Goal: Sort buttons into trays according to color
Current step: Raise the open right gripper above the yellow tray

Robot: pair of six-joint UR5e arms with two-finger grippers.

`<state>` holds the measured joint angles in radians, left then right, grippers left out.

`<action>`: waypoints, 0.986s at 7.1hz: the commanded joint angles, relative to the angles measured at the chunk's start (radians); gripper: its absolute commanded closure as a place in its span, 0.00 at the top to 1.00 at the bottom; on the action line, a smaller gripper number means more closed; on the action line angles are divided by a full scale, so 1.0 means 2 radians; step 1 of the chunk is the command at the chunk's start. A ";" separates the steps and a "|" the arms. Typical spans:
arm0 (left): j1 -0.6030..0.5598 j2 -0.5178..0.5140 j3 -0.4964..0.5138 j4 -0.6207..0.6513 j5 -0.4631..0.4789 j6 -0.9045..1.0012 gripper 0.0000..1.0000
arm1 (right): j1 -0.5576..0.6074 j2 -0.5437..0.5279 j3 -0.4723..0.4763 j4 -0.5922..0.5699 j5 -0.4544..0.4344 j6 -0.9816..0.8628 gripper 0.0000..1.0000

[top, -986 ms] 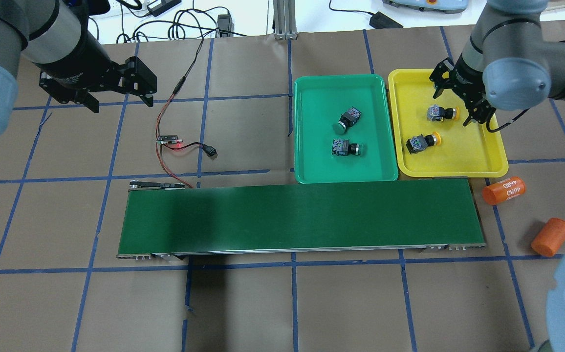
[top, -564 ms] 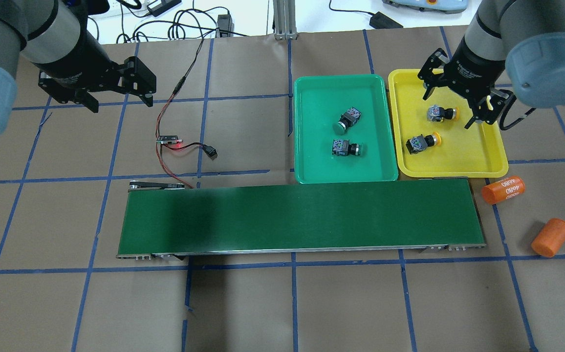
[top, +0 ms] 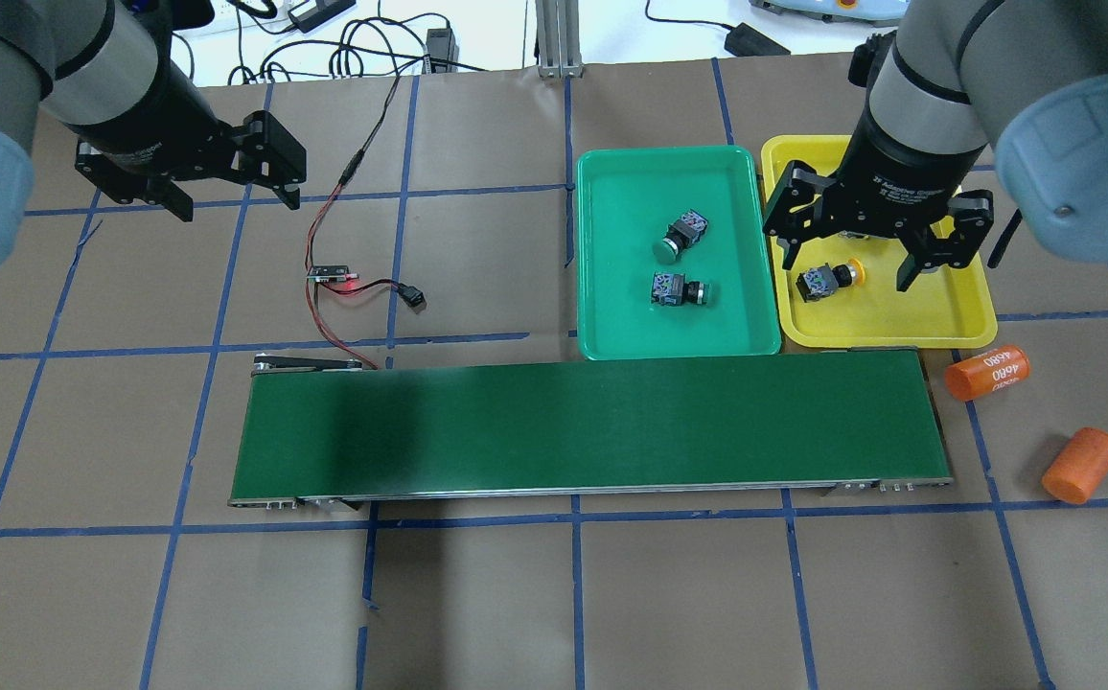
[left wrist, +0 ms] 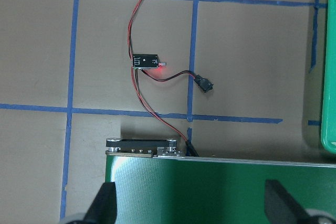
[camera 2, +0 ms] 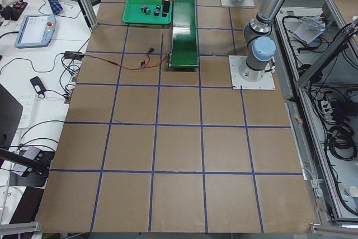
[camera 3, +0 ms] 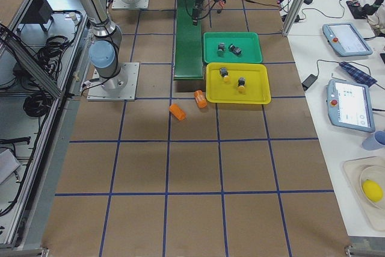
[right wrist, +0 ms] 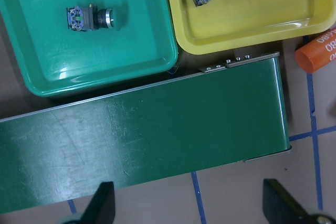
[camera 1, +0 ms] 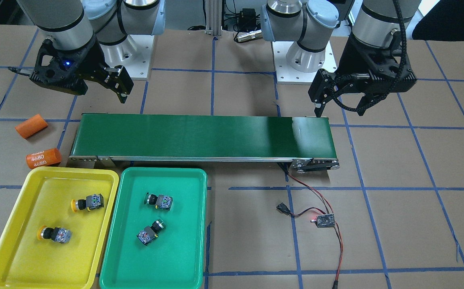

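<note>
Two green buttons (top: 679, 237) (top: 677, 289) lie on their sides in the green tray (top: 669, 331). Two yellow buttons (camera 1: 89, 202) (camera 1: 54, 234) lie in the yellow tray (camera 1: 23, 257). In the overhead view only one yellow button (top: 827, 279) shows; my right arm hides the other. My right gripper (top: 846, 268) is open and empty, raised above the trays' near edges and the conveyor's end, as its wrist view (right wrist: 191, 203) shows. My left gripper (top: 236, 196) is open and empty, high over the table's left side.
A long dark-green conveyor belt (top: 592, 422) lies in front of the trays. Two orange cylinders (top: 988, 372) (top: 1079, 465) lie right of its end. A small circuit board (top: 332, 273) with a red light and trailing wires lies left of the green tray.
My right gripper, open throughout, has turned and moved from the yellow tray's far side back toward the conveyor, appearing larger. The buttons and the left arm have not moved.
</note>
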<state>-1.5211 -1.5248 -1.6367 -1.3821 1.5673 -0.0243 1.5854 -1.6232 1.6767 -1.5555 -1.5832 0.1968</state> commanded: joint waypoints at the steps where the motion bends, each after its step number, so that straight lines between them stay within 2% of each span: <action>1: 0.000 0.000 0.000 0.000 0.000 -0.002 1.00 | -0.003 -0.011 0.002 0.003 0.002 -0.042 1.00; 3: 0.000 0.001 0.000 0.000 0.000 -0.002 1.00 | -0.013 -0.020 0.002 0.024 0.002 -0.055 1.00; 5: 0.000 0.001 0.000 0.000 0.000 -0.002 1.00 | -0.027 -0.034 0.002 0.026 0.028 -0.057 1.00; 7: 0.000 0.001 0.000 0.000 -0.001 -0.002 1.00 | -0.028 -0.035 0.003 0.029 0.026 -0.058 1.00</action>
<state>-1.5202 -1.5234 -1.6367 -1.3821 1.5674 -0.0283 1.5319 -1.6907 1.6821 -1.5020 -1.5312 0.0818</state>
